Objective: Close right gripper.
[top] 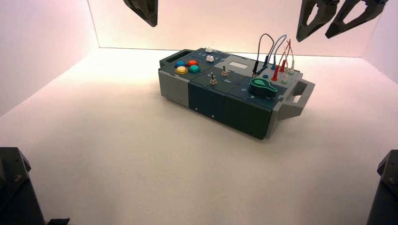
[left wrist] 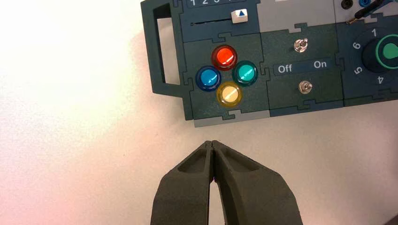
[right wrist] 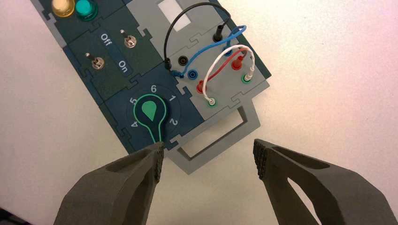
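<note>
- White desk (top: 117, 154) and pale walls surround a dark blue and grey box (top: 234, 89), which stands turned at an angle, right of the middle.
- High above the box's wired end hangs the right tool (top: 324, 29), released: its two tapered fingers (right wrist: 122, 180), each with a long triangular cutout, stand well apart.
- From the right wrist, those ridged fingertips frame the grey handle (right wrist: 220, 140) at the box's right end, without touching it.
- Just beside that handle sits the green knob (right wrist: 150, 112), its dial numbered 1 to 6 and its long tail reaching between 4 and 2.
- On the grey panel next to the knob, red and white wires (right wrist: 225, 61) loop between sockets, while the black and blue ones each have one end unplugged.
- Two metal toggle switches (right wrist: 127, 40) stand either side of the lettering "Off" and "On".
- At upper left of the high view hangs the left tool (left wrist: 213, 145), clenched on nothing, its tips pressed together above bare desk, near the box's front edge by the buttons.
- Four round buttons form a cluster near the box's left end: red (left wrist: 224, 57), blue (left wrist: 208, 78), green (left wrist: 245, 72) and yellow (left wrist: 229, 94).
- Beyond them a white slider (left wrist: 240, 15) bearing a blue triangle rides in a slot.
- Black arm bases (top: 16, 187) fill the high view's lower corners.
</note>
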